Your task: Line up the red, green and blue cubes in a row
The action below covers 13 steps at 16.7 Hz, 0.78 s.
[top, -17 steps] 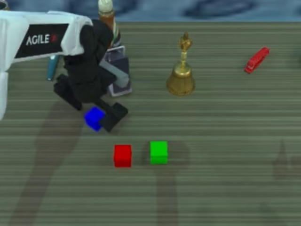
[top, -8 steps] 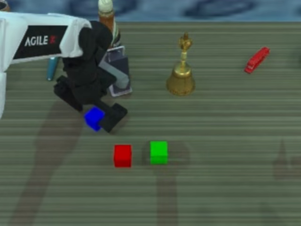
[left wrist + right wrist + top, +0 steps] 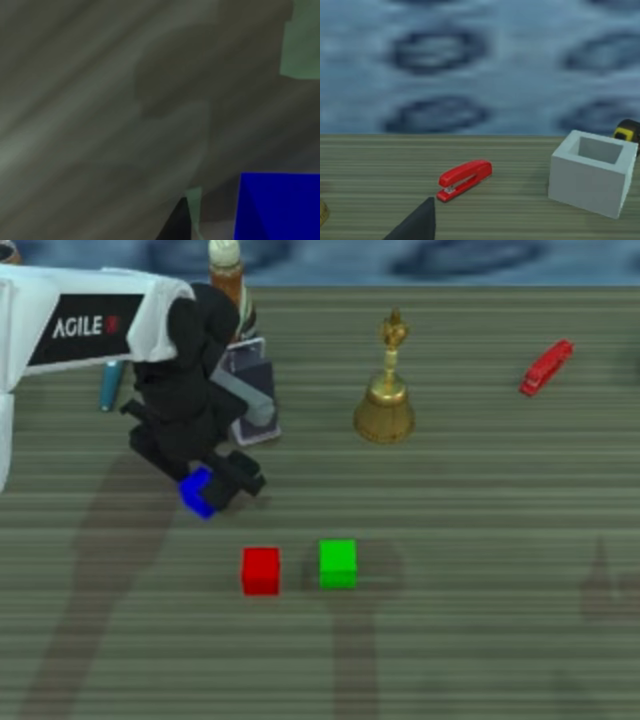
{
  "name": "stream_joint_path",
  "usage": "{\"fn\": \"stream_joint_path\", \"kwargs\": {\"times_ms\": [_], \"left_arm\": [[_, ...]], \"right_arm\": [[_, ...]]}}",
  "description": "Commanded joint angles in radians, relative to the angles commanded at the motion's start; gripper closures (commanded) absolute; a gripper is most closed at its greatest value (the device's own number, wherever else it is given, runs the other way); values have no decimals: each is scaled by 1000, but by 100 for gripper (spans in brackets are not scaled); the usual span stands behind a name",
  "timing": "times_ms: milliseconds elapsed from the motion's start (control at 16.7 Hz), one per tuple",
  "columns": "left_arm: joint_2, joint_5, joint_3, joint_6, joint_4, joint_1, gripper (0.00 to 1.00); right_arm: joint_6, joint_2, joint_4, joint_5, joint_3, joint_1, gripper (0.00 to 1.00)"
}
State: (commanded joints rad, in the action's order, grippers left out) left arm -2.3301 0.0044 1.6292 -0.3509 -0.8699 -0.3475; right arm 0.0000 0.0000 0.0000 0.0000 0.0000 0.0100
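Note:
The blue cube lies on the table at the left, between the fingers of my left gripper, which reaches down over it. The jaws have narrowed round the cube, but a gap still shows between one dark finger and the blue cube, so the gripper is open. Nearer the front edge, the red cube and the green cube sit side by side, a small gap apart. My right gripper is outside the top view; one dark finger shows well off-centre, open and empty.
A brass bell stands behind the green cube. A red stapler lies at the far right. A bottle, a dark box and a teal stick sit behind my left arm. A grey open box stands near the stapler.
My left gripper's fingers have drawn in toward the blue cube from both sides. The cubes have not moved.

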Motion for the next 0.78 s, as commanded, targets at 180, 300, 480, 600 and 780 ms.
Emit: {"fn": "stream_joint_path", "kwargs": {"times_ms": [180, 300, 480, 600, 780], "left_arm": [[0, 0, 0, 0, 0, 0, 100], [0, 0, 0, 0, 0, 0, 100], [0, 0, 0, 0, 0, 0, 100], [0, 0, 0, 0, 0, 0, 100], [44, 12, 26, 5, -33, -3, 100]], "right_arm": [[0, 0, 0, 0, 0, 0, 0], [0, 0, 0, 0, 0, 0, 0], [0, 0, 0, 0, 0, 0, 0], [0, 0, 0, 0, 0, 0, 0], [0, 0, 0, 0, 0, 0, 0]]}}
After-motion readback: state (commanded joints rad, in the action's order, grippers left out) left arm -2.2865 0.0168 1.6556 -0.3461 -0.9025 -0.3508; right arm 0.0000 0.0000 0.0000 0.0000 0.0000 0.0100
